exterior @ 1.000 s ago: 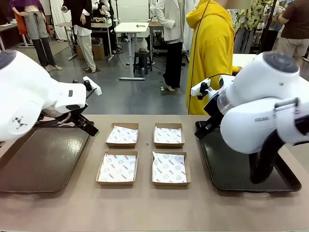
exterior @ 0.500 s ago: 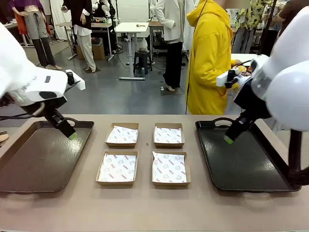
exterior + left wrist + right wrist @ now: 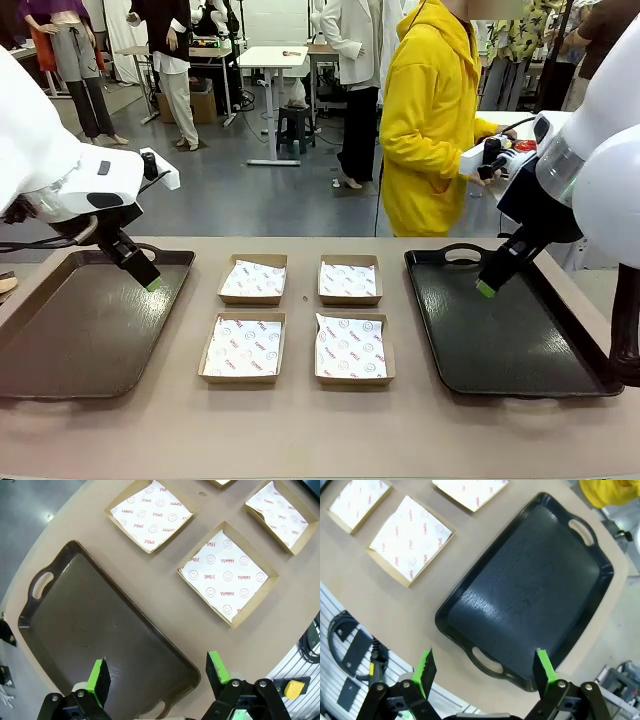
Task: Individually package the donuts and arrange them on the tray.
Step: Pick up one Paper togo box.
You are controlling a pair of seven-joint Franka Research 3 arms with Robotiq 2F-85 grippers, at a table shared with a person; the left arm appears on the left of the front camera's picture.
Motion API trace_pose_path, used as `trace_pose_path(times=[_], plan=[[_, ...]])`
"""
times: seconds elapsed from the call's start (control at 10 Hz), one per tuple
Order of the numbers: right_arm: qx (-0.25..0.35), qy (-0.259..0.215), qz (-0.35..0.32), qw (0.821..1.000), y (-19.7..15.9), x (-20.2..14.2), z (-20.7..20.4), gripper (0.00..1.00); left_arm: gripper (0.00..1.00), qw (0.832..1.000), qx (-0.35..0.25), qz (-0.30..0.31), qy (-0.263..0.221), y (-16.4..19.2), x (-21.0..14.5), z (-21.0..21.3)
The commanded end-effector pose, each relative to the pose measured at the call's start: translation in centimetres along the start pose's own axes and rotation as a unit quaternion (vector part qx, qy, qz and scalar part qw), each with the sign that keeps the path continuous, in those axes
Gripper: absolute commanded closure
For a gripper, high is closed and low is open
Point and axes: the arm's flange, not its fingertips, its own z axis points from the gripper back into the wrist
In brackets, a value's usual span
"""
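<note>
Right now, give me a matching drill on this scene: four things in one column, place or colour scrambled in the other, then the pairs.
Column A
1. left gripper
2. right gripper
3. paper-lined boxes
4. person's hoodie

Column B
a. two-by-two block between the trays
b. open, above the brown tray
c. open, above the black tray
d. yellow, at the table's far side

Pairs: 1-b, 2-c, 3-a, 4-d

Robotics lab: white arms (image 3: 70, 175) at table (image 3: 300, 430), worktables (image 3: 272, 57) behind, grey floor (image 3: 280, 200)
</note>
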Motion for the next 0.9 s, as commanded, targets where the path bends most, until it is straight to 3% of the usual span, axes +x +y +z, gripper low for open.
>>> trace_pose_path(times=[0.0,0.1,0.2,0.3,0.5,0.6,0.7,0.8], plan=[[0.09,-0.044,-0.064,0.993,-1.8,-1.8,0.3,0.0,0.0,1.0,0.001,0.0,0.0,0.0,-0.1,0.4],[0.179,-0.099,-0.126,0.971,-3.5,-3.6,0.3,0.0,0.0,0.99,-0.087,0.085,-0.072,1.8,-1.7,1.5],[0.27,-0.149,-0.193,0.932,-5.5,-5.5,0.2,0.0,0.0,0.965,-0.175,0.154,-0.122,3.7,-3.3,2.3],[0.319,-0.186,-0.242,0.897,-7.4,-7.1,-0.1,0.0,0.0,0.94,-0.245,0.183,-0.154,5.1,-4.4,2.8],[0.421,-0.231,-0.309,0.821,-10.8,-10.4,-0.7,0.0,0.0,0.863,-0.379,0.25,-0.219,8.0,-7.5,3.2],[0.444,-0.224,-0.332,0.802,-11.9,-11.5,-1.2,0.0,0.0,0.822,-0.435,0.282,-0.236,9.5,-8.8,2.7],[0.454,-0.213,-0.35,0.791,-13.0,-12.6,-1.7,0.0,0.0,0.799,-0.461,0.297,-0.246,10.6,-10.0,2.2],[0.455,-0.191,-0.369,0.787,-14.1,-14.1,-2.4,0.0,0.0,0.792,-0.469,0.305,-0.244,11.4,-11.1,1.6]])
